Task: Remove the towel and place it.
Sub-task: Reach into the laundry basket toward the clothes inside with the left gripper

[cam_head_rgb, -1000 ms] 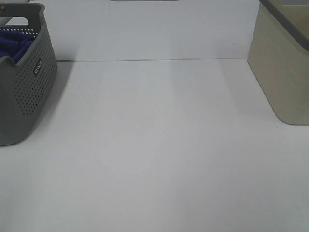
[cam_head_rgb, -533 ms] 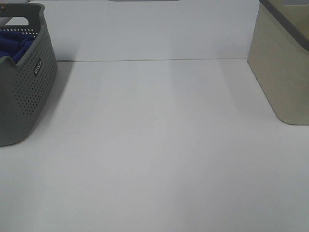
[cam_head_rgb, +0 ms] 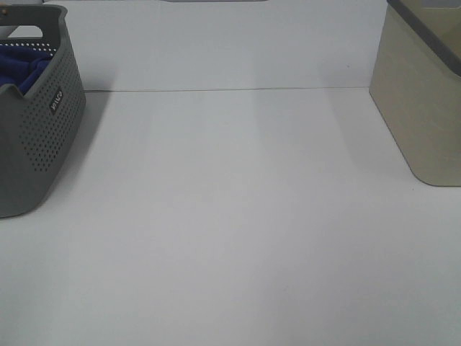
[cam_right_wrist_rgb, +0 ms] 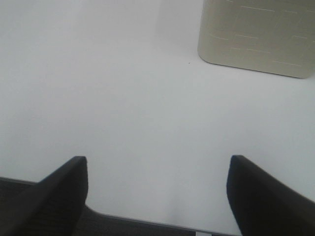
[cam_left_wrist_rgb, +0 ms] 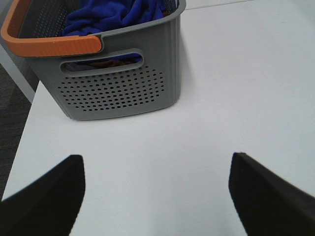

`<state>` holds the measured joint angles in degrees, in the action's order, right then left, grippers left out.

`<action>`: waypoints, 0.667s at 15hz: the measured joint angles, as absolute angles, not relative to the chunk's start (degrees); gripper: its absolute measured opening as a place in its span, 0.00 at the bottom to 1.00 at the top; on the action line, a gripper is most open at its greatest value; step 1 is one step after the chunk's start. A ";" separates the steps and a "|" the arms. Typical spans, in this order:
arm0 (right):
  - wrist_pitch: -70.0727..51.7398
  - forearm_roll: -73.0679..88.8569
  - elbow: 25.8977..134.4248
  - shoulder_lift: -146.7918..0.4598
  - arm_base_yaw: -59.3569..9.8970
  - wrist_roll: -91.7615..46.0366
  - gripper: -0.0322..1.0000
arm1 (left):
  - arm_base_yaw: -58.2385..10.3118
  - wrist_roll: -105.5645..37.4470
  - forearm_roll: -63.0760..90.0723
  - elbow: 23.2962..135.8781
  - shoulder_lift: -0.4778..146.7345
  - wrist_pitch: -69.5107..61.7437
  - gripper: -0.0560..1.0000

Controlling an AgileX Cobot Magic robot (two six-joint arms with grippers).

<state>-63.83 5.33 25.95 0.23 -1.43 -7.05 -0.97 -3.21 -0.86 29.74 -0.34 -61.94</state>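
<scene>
Edges: grey basket (cam_head_rgb: 32, 137) sits at the far left of the table (cam_head_rgb: 230, 216), cut off by the frame of the high view. Beige bin (cam_head_rgb: 421, 108) sits at the far right, also cut off. A wide stretch of white table lies between the 2. A thin line (cam_head_rgb: 230, 89) runs across the far part of the surface. In the left wrist view the table's left edge runs just beside the basket, with dark grey floor (cam_left_wrist_rgb: 12, 113) below it. In the right wrist view the near edge of the table shows just under the fingers.

Towel (cam_left_wrist_rgb: 110, 14): blue, bunched up inside the basket, under the orange handle (cam_left_wrist_rgb: 49, 44). Its top reaches about rim height.

Left jaws: released and spread wide, nothing between the dark fingers (cam_left_wrist_rgb: 44, 196). They hang over bare table facing the basket's perforated side, well apart from the towel.

Right jaws: also released and wide, gripping nothing, over the near edge of the table. The beige bin is ahead of them and apart.

Surface: matte white, flat, soft shadows beside both containers.
</scene>
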 joint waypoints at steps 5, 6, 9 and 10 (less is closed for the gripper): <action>-63.83 5.33 25.95 0.23 -1.43 -7.05 0.77 | -0.97 -3.21 -0.86 29.74 -0.34 -61.94 0.77; -63.83 5.33 25.95 0.23 -1.43 -7.05 0.77 | -0.97 -3.21 -0.86 29.74 -0.34 -61.94 0.77; -63.83 5.33 25.95 0.23 -1.43 -7.05 0.77 | -0.97 -3.21 -0.86 29.74 -0.34 -61.94 0.77; -63.83 5.33 25.95 0.23 -1.43 -7.05 0.77 | -0.97 -3.21 -0.86 29.74 -0.34 -61.94 0.77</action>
